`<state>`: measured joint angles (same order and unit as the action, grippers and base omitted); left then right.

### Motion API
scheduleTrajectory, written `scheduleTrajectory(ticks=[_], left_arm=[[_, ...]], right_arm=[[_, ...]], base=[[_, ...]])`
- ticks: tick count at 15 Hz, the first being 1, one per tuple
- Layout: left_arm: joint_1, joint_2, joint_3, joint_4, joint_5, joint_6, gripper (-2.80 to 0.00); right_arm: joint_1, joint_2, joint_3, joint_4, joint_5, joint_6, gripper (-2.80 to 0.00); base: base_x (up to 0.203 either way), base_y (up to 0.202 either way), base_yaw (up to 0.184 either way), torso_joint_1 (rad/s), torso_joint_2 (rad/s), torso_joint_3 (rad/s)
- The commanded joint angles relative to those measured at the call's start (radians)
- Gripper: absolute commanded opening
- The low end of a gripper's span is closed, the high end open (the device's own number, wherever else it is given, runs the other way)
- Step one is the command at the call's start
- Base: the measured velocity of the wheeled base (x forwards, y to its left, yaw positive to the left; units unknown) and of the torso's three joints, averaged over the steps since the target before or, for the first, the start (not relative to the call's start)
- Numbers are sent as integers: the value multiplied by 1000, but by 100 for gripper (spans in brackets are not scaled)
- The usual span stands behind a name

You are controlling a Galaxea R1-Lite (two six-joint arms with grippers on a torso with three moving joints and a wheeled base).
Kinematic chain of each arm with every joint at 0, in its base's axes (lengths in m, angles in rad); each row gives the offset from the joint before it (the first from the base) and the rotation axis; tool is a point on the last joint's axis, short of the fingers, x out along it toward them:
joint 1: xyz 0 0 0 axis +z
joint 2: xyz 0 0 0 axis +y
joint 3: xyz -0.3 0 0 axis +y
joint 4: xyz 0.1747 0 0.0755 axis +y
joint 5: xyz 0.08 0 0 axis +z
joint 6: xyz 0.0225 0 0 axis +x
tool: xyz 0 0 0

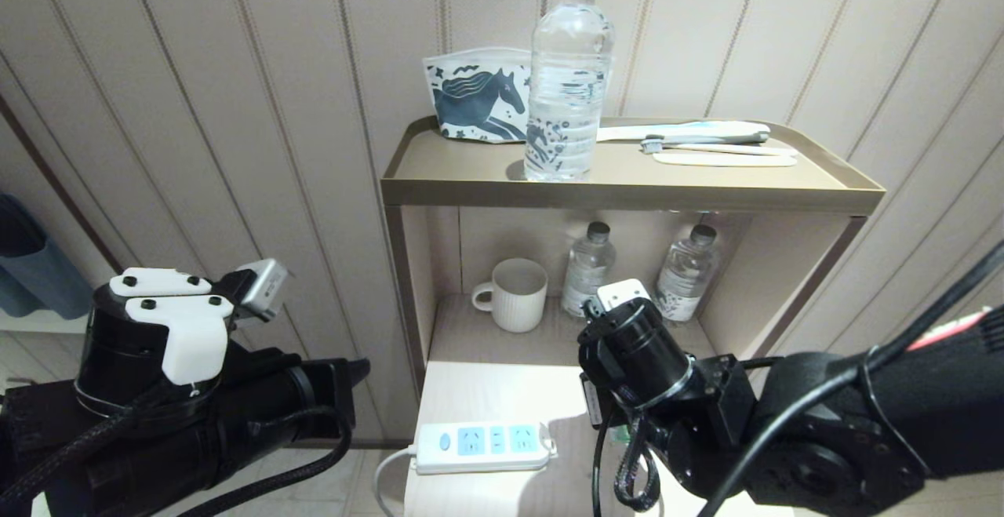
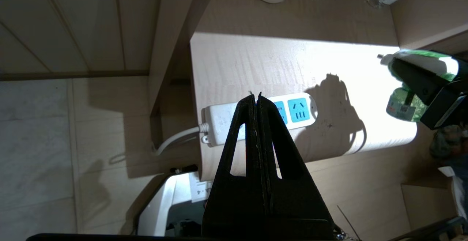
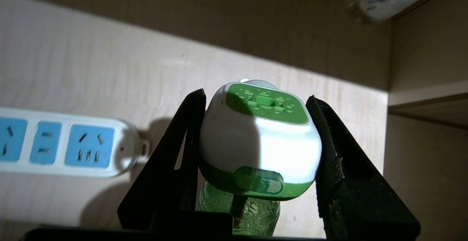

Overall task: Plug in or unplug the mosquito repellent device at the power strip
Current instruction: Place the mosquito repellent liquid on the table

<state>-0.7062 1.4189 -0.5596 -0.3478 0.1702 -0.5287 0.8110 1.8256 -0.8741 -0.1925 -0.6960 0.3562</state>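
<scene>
I see a tan shelf unit point(image 1: 627, 191): its top tray carries a water bottle point(image 1: 566, 78), a horse-print pouch point(image 1: 474, 93) and a toothbrush point(image 1: 722, 147); below sit a white mug point(image 1: 514, 293), two small bottles point(image 1: 588, 266) and the power strip point(image 1: 482, 446).

Three water bottles point(image 1: 569, 78), one mug point(image 1: 514, 294)

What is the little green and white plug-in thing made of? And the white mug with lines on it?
The small green-and-white mosquito repellent device looks like smooth, slightly glossy plastic: light shines off its rounded head, and its see-through green bottle looks like plastic too. The white ribbed mug looks like matte ceramic, probably, from its thick rim and dull surface.
</scene>
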Motion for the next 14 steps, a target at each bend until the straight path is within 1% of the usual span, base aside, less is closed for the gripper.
scheduleTrajectory(ticks=[1,3,4,5,6,7,8,9,10,14], left_arm=[[0,-44,19,-4,2,-5,-280],[-1,-58,27,-4,12,-4,-280],[-1,-58,27,-4,15,-2,-280],[-1,-58,27,-4,16,-2,-280],[-1,-49,29,-4,17,-3,-280],[-1,-48,29,-4,17,-4,-280],[-1,-48,29,-4,17,-4,-280],[-1,-48,29,-4,18,-4,-280],[-1,-49,31,-4,18,-5,-280],[-1,-48,41,-5,20,-5,-280]], right_arm=[[15,16,149,-375,-110,-84,-280],[17,108,252,-677,-196,-175,-280],[15,158,297,-835,-225,-225,-280],[13,199,340,-938,-253,-278,-280],[11,245,367,-1067,-267,-337,-280],[10,301,396,-1235,-283,-401,-280],[8,350,425,-1347,-301,-445,-280],[5,372,434,-1378,-313,-469,-280],[3,367,433,-1378,-322,-486,-280],[-5,382,416,-1378,-324,-493,-280]], base=[[0,0,0,0,0,0],[0,0,0,0,0,0],[0,0,0,0,0,0],[0,0,0,0,0,0],[0,0,0,0,0,0],[0,0,0,0,0,0],[0,0,0,0,0,0],[0,0,0,0,0,0],[0,0,0,0,0,0],[0,0,0,0,0,0]])
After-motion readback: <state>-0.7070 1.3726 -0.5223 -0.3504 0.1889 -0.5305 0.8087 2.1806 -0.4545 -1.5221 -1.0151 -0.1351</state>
